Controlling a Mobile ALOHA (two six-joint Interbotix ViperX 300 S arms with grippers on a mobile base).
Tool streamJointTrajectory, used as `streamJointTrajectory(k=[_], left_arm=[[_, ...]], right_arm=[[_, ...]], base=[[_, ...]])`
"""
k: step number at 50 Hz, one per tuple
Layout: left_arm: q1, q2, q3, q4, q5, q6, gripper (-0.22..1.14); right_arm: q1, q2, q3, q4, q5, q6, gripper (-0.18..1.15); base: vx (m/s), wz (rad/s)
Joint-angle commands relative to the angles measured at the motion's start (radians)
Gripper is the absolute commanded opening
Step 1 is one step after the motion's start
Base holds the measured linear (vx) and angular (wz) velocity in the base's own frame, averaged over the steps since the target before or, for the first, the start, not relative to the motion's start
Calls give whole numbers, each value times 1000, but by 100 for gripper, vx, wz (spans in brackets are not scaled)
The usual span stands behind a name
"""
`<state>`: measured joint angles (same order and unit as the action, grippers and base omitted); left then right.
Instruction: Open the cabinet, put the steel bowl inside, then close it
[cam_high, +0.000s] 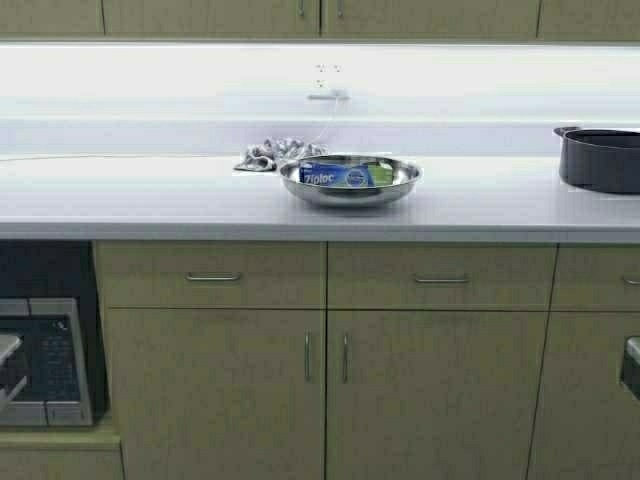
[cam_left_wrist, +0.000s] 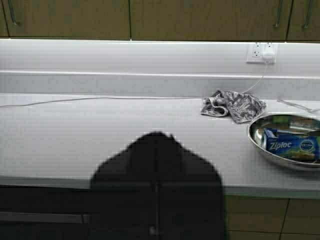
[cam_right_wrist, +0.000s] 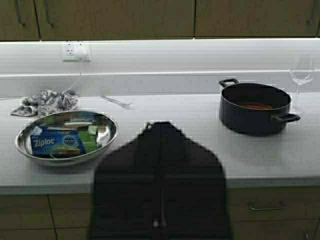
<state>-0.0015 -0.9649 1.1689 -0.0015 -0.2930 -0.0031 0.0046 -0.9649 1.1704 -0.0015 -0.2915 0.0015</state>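
The steel bowl (cam_high: 350, 181) stands on the white counter (cam_high: 150, 200) near its middle, with a blue Ziploc box (cam_high: 345, 175) in it. It also shows in the left wrist view (cam_left_wrist: 286, 159) and the right wrist view (cam_right_wrist: 67, 157). The cabinet (cam_high: 320, 15) hangs above, both doors shut, with only the lower edges and handles in view. My left gripper (cam_left_wrist: 157, 137) is shut and empty, low in front of the counter, left of the bowl. My right gripper (cam_right_wrist: 160, 127) is shut and empty, low in front of the counter, between the bowl and the pot.
A dark grey pot (cam_high: 600, 160) stands at the counter's right, with a wine glass (cam_right_wrist: 301, 75) behind it. A crumpled cloth (cam_high: 270, 153), a fork (cam_right_wrist: 116, 102) and a plugged-in cable (cam_high: 328, 92) lie behind the bowl. Base cabinets (cam_high: 430, 390) and a microwave (cam_high: 45, 360) are below.
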Motion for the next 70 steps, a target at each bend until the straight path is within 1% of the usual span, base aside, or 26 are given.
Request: streamJointTrajectory(k=[1,3,6,13,22,31,47,70], left_arm=[[-9,12,6,46,-20,9,-3],[-9,12,8,60,-25,8,3],[-9,12,9,67,-28,6,7],[-9,14,17,66,-35,-6,2],[-9,55,20,64,-74,-26,2],[-9,71,34,61,-115,-94,2],[-9,61,41,64,-120,-104,2],[-9,61,44,63,-121,-106,2]], right_arm=[[5,6,-2,3,-2,11,4],[5,6,-2,3,3,14,9],[5,8,-5,0,9,17,9],[5,15,-8,-3,18,17,6],[5,15,-11,-3,18,18,6],[5,29,-12,-5,18,20,6],[5,63,-8,-6,18,21,6],[5,57,-12,-8,18,23,6]], base=[[5,1],[7,1],[9,2],[11,2],[11,4],[12,0],[14,1],[19,-1]])
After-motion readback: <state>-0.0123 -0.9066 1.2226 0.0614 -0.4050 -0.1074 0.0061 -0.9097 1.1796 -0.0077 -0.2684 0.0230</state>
